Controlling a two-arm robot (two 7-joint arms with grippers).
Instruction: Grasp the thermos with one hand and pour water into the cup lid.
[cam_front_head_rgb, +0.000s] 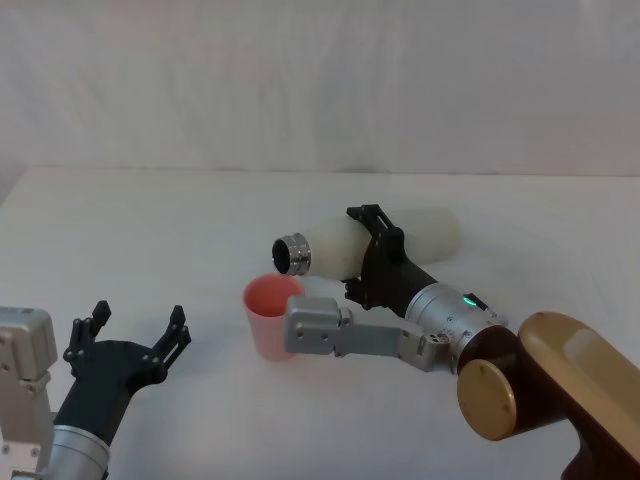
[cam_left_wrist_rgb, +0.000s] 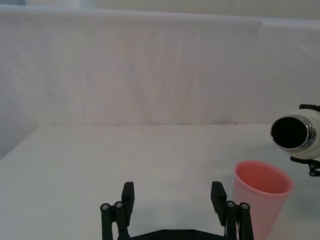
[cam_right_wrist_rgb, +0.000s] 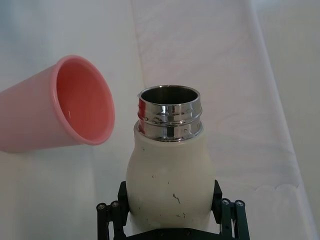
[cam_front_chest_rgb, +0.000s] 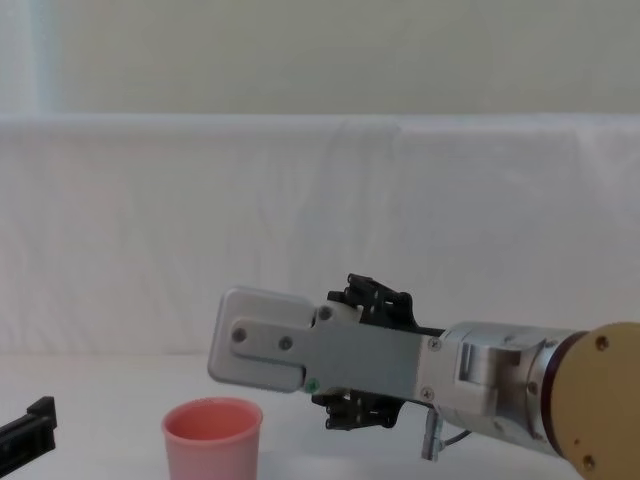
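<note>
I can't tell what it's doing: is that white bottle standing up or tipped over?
Tipped. The thermos lies nearly level in the right end effector, its open steel mouth aimed over the upright cup lid.

- Bright, soft, even light; shadows on the desk (cam_front_head_rgb: 150, 230) are faint.
- Glare glints on the thermos (cam_right_wrist_rgb: 170, 165) steel neck.
- Chest view's near arm looks slightly soft.

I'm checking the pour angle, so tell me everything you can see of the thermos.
The thermos is a cream-white matte bottle with rounded shoulders and a shiny threaded steel neck, lid off, mouth open. The right gripper clamps its body and holds it tipped roughly horizontal above the table, mouth just over the pink cup without touching it. Small dark scuffs mark its side.
</note>
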